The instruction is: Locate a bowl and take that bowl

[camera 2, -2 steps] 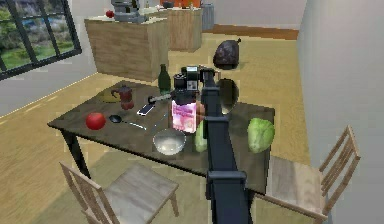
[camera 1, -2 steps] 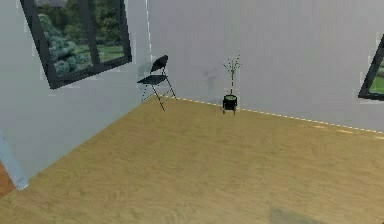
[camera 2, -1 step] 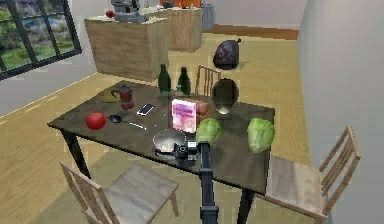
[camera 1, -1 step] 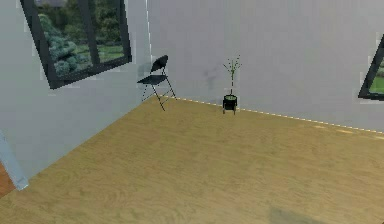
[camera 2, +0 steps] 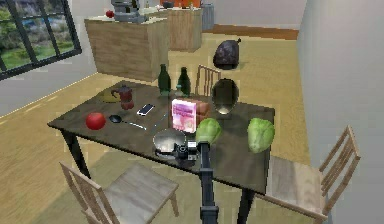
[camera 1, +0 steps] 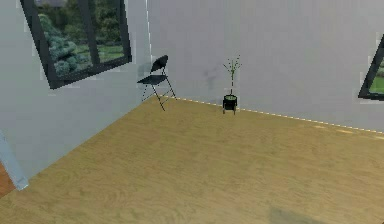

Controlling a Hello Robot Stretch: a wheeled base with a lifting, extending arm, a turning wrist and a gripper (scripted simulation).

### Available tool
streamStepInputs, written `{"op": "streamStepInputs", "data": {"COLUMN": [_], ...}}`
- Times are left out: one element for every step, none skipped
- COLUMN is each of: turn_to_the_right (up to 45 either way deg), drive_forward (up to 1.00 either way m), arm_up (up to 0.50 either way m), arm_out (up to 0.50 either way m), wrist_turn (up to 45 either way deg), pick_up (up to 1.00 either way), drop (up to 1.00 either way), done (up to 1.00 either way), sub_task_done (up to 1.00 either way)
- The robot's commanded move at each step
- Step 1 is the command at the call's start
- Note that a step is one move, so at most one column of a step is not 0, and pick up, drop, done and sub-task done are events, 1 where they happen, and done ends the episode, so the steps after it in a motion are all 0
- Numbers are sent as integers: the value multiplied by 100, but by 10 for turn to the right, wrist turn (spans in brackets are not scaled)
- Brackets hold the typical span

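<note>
Bowl (camera 2: 165, 143): small, round, pale grey, on table (camera 2: 72, 122) nr gripper (camera 2: 183, 151).

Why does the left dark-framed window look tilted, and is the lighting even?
Forward view: the dark-framed window leans only in the picture; a faint grey shadow lies on the wooden floor. Arm side view: even light, no glare on the dark wooden table.
</note>
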Motion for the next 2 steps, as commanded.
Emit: {"op": "streamStepInputs", "data": {"turn_to_the_right": [0,0], "drive_forward": [0,0], "arm_up": [10,0], "arm_out": [0,0], "wrist_turn": [0,0], "pick_up": [0,0], "drop": [0,0], "done": [0,100], "sub_task_done": [0,0]}}
